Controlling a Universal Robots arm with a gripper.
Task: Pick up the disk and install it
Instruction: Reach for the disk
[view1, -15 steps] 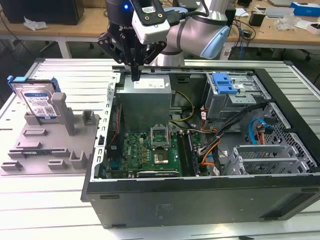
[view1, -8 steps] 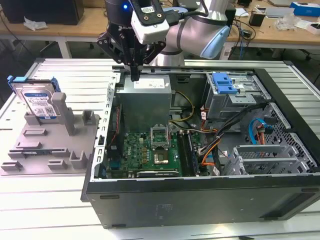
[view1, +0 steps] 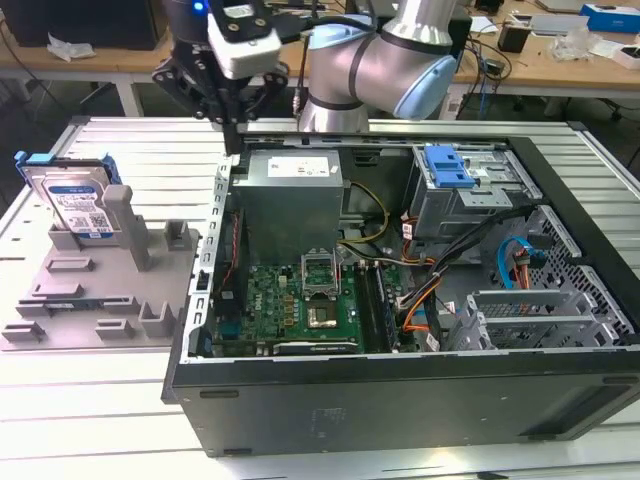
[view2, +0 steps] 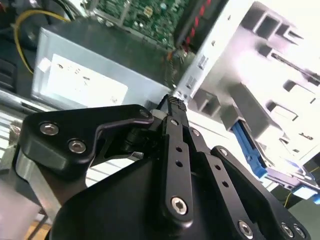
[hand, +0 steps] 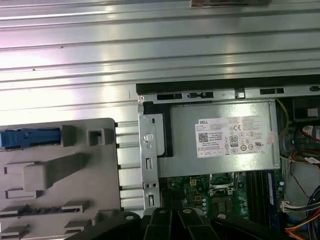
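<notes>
Okay, the slatted silver metal tabletop (view1: 90, 400) is carrying everything. The big open black computer case (view1: 400, 385) is lying on its side on it, with its green boards and wiring showing. The grey-and-blue robot arm (view1: 400, 60) is reaching in from the far side. The large grey metal power-supply box (view1: 290, 195) is sitting in the case's far corner, and the first wrist view is looking straight down on it (hand: 225, 135).

On the exterior view's left, just beside the case, the flat grey plastic holder stand (view1: 100, 290) is resting on the tabletop. The disk, a silver metal hard drive with a white-and-blue label in a blue plastic carrier (view1: 78, 205), is standing on edge in a slot at the stand's far end. In the first wrist view its blue carrier edge (hand: 30, 137) is poking out of the stand.

The black claw (view1: 233, 130) is hanging over the case's far edge by the power-supply box, well apart from the disk. In the second wrist view its fingers are meeting at the tip (view2: 174, 106), so it is clenched on nothing.

Progress, as I am judging it: nothing is done. The disk is not yet picked up or installed.
</notes>
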